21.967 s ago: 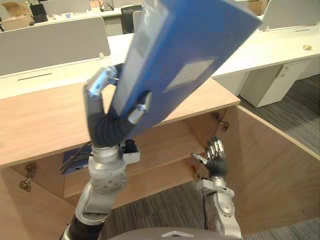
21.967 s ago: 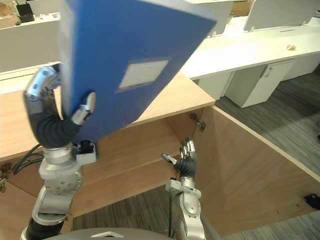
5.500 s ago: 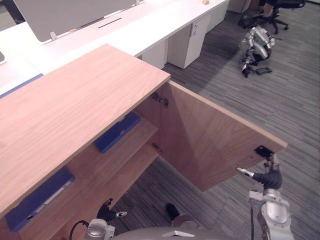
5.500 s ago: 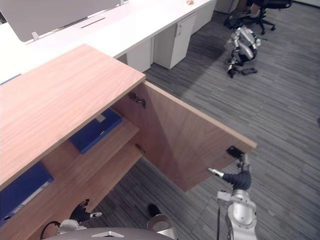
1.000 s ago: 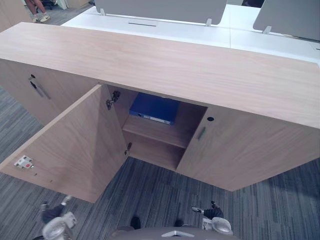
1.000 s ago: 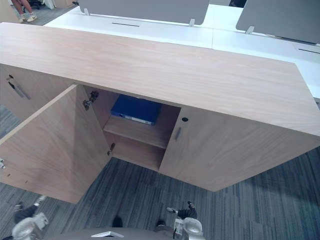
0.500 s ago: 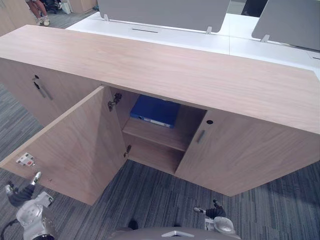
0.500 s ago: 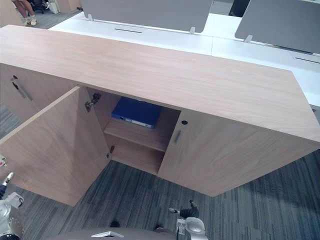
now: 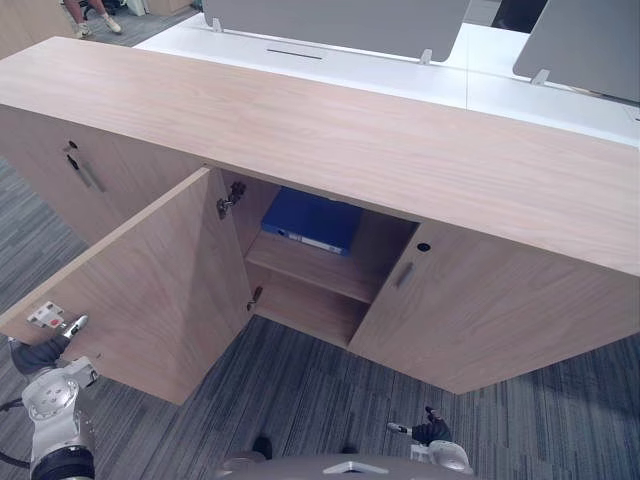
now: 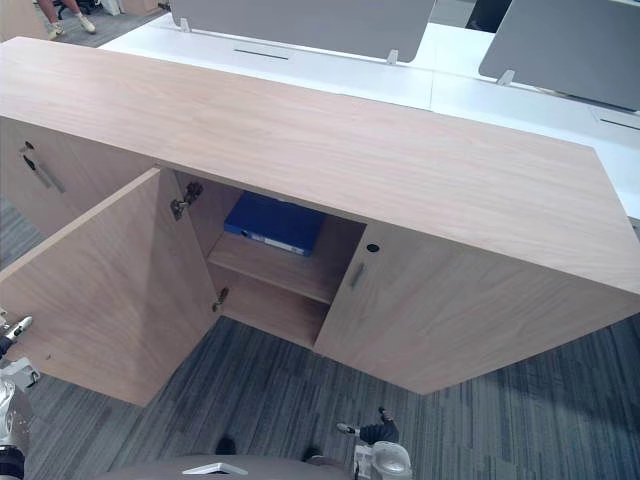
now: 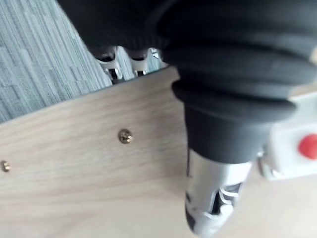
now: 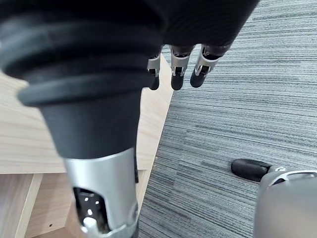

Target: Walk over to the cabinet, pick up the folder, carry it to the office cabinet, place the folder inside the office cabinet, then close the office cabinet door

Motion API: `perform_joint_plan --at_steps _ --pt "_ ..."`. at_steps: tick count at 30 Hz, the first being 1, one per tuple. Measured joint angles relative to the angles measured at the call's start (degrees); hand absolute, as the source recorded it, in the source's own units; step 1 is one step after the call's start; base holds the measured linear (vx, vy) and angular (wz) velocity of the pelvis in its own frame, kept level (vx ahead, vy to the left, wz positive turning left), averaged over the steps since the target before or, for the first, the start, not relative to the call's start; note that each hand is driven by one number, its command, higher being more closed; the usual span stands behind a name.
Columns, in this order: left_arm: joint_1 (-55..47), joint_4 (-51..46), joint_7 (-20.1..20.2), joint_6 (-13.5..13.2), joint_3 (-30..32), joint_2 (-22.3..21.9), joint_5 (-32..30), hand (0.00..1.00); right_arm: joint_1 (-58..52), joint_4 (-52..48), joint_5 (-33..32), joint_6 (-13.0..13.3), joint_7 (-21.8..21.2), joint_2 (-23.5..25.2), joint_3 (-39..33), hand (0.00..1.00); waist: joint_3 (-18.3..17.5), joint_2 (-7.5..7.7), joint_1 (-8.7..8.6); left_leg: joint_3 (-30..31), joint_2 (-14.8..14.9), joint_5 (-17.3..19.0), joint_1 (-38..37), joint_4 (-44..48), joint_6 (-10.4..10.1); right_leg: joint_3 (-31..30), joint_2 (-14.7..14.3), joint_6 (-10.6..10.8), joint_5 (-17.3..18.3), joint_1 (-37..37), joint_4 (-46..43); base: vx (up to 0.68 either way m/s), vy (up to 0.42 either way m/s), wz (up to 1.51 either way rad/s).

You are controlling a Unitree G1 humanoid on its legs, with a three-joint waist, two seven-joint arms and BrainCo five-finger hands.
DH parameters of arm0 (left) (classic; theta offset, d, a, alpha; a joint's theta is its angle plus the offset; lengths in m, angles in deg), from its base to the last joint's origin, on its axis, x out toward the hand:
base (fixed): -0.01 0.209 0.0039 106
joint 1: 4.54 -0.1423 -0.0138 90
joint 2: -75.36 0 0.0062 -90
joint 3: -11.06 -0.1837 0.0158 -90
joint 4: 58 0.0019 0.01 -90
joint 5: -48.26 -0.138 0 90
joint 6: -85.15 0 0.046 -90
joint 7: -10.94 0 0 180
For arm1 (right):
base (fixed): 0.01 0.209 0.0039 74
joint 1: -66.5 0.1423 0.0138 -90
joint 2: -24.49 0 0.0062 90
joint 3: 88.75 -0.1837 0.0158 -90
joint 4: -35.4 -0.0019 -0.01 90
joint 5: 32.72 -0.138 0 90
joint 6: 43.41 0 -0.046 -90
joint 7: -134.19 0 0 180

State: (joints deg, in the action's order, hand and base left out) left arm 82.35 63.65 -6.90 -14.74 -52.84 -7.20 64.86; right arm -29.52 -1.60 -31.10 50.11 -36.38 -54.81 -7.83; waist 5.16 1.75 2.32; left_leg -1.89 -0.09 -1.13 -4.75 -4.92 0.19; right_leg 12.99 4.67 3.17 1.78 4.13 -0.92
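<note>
Folder (image 9: 312, 220) lies on shelf (image 9: 330, 276) inside cabinet (image 9: 330, 140). Step: shut door (image 9: 150, 290). Left robot hand (image 9: 45, 350) at door's free edge; grip can't tell. Right robot hand (image 9: 428, 431) low, fingers apart, idle. Next: swing door closed.

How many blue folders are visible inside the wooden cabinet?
1: the flat blue folder lies on the upper shelf of the wooden cabinet. The other doors may hide more.
</note>
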Motion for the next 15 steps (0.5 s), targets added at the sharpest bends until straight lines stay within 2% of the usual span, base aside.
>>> perform_joint_plan --at_steps 2,4,10,15 --pt "-2.2 -2.1 0.5 0.0 -1.1 -0.7 0.0 0.0 -0.4 0.0 0.0 0.0 -0.6 0.0 0.0 0.0 0.0 -0.02 0.23 -0.1 0.1 0.0 0.1 0.0 0.0 -0.2 -0.1 0.0 0.0 -0.1 -0.1 -0.02 -0.026 -0.04" --pt "-5.0 -4.6 1.4 0.0 -2.7 -3.3 0.0 0.0 -0.6 0.0 0.1 0.0 -0.7 0.0 0.0 0.0 0.1 -0.14 0.97 -0.7 0.1 0.0 0.0 0.0 0.0 -0.5 -0.1 0.1 0.0 -0.2 -0.2 -0.02 -0.009 -0.04" --pt "-12.1 -11.4 2.4 0.0 -6.5 -7.8 0.1 0.0 -0.7 -0.3 1.0 0.0 -0.7 0.1 0.6 0.0 0.0 -0.17 1.21 -1.5 0.0 0.0 0.2 0.0 -0.1 -2.1 -0.1 0.0 0.0 -1.0 -0.7 -0.04 -0.002 -0.05" --pt "-18.3 -13.3 6.8 0.4 -13.2 -12.1 0.2 0.0 -0.9 -1.4 1.0 0.0 -0.7 0.3 2.0 0.0 0.0 -0.56 1.78 -3.0 -0.1 0.0 0.5 0.0 -0.1 -4.6 0.0 0.6 -0.6 -2.2 -1.2 -0.04 0.005 -0.11"
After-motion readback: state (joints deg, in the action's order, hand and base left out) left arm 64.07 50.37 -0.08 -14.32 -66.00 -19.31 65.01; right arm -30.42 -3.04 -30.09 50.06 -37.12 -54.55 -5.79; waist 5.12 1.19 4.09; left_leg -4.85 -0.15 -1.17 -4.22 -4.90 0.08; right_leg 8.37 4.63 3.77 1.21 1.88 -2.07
